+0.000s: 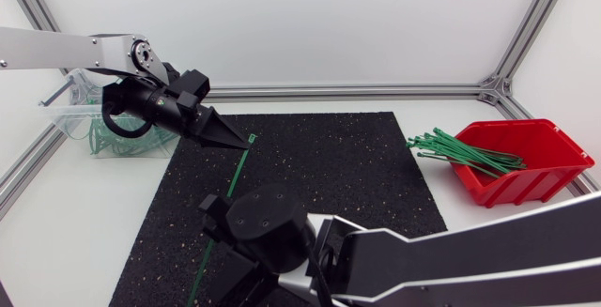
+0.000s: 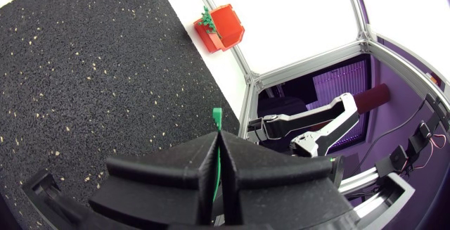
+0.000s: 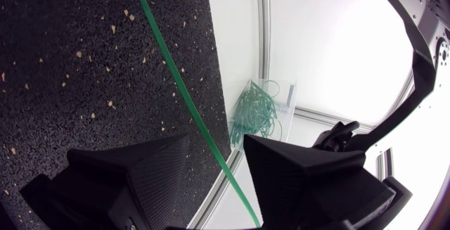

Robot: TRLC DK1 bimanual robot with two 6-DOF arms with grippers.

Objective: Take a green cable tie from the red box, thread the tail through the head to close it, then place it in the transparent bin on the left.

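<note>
The left gripper (image 1: 246, 142) clamps the far end of a green cable tie (image 1: 236, 180), the right gripper (image 3: 216, 143) stands open around it; threading and the transparent bin (image 1: 54, 106) remain.

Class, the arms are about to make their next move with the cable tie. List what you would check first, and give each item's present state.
1. Left end effector shut on the green cable tie: ok.
2. Right end effector gripping the tie: not ok. The tie only passes between its open fingers.
3. Tail threaded through the head: not ok. The tie is straight, with no loop.
4. Which end the left end effector holds, head or tail: the head.
5. Transparent bin unobstructed at the left: not ok. The left arm partly hides it.
</note>
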